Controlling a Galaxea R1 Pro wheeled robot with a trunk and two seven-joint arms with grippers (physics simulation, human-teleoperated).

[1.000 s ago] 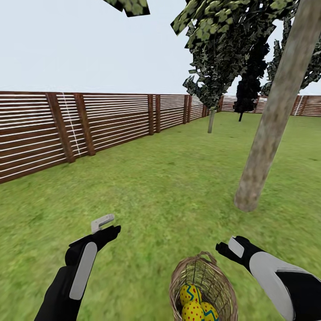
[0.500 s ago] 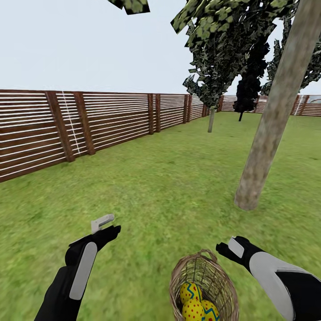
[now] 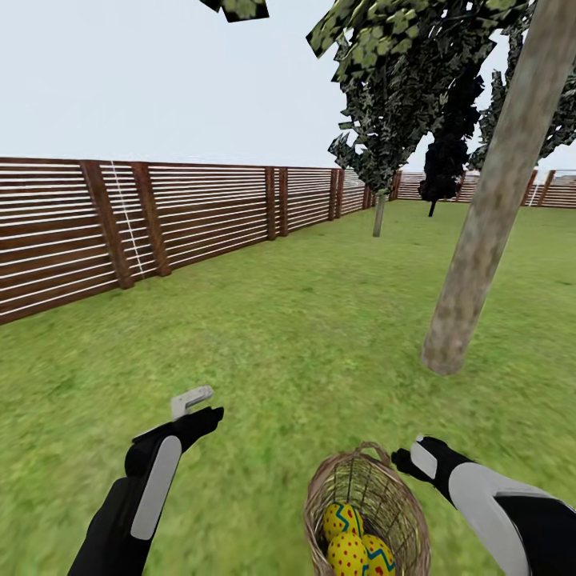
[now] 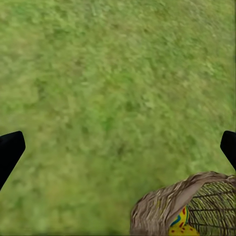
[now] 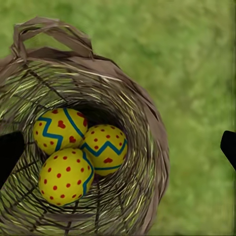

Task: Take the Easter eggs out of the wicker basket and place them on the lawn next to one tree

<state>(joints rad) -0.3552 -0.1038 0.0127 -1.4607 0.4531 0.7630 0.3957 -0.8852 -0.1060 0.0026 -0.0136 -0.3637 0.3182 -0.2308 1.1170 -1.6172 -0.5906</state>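
The wicker basket (image 3: pixel 366 490) stands on the lawn (image 3: pixel 304 336) just in front of me, with three Easter eggs inside: yellow with blue zigzags and red dots (image 3: pixel 342 520) (image 3: pixel 349 555) (image 3: pixel 378 558). In the right wrist view they lie together on the basket's floor (image 5: pixel 60 130) (image 5: pixel 104 150) (image 5: pixel 65 176), and the woven rim (image 5: pixel 147 115) curves around them. My right gripper (image 3: pixel 413 462) (image 5: pixel 118 147) hovers open above the basket's right rim. Left of the basket, my left gripper (image 3: pixel 200 406) (image 4: pixel 118 147) hangs open over bare grass, with the basket's edge (image 4: pixel 182 204) near it. A pale tree trunk (image 3: pixel 480 240) rises ahead to the right.
A brown slatted fence (image 3: pixel 144 224) runs along the left and far side of the garden. Another leafy tree (image 3: pixel 378 216) and a dark cypress (image 3: pixel 440 176) stand far back. Open grass stretches between the basket and the near trunk's foot (image 3: pixel 444 360).
The head view has shifted slightly. My right gripper has sunk a little closer to the basket's rim, and the left gripper has edged right. The eggs have stayed in the basket.
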